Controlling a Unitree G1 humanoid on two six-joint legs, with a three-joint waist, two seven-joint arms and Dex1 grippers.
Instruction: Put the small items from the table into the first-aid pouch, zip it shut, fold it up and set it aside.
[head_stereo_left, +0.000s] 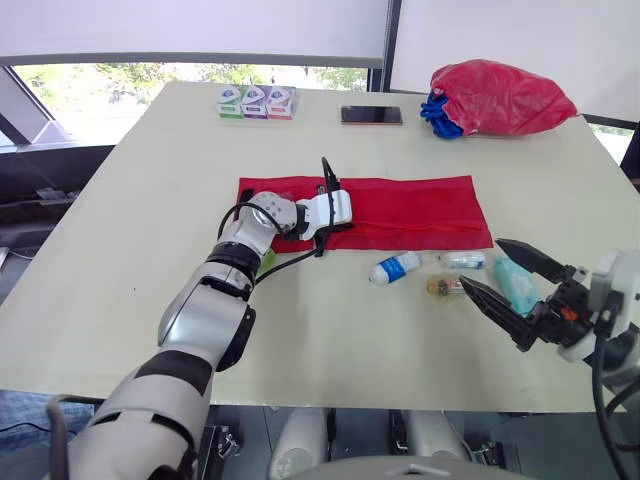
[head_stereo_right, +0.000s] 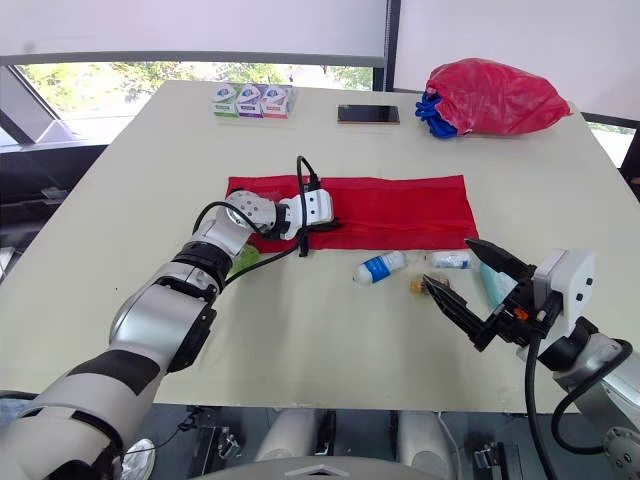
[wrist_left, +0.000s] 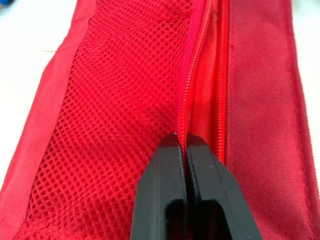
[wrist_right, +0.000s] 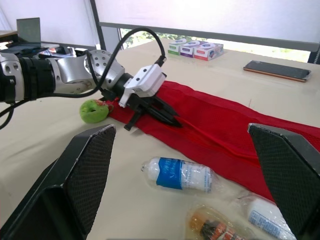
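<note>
Nearest, the right tool (head_stereo_left: 480, 261) hangs released, fingers spread wide, just beside the small bottle (head_stereo_left: 395, 268) and packets (head_stereo_left: 447, 286) on the surface (head_stereo_left: 150, 250). Beyond, the left tool (wrist_left: 182, 137) rests clenched at the zipper (wrist_left: 192, 75) of the flat red first-aid pouch (head_stereo_left: 410, 210).

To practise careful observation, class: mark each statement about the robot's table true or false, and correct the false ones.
1. The right gripper is open. True.
2. The small bottle lies inside the red pouch. False: it lies on the table beside the pouch.
3. The left gripper is shut at the pouch's zipper. True.
4. The phone rests on the pouch. False: it lies on the table beyond the pouch, apart from it.
</note>
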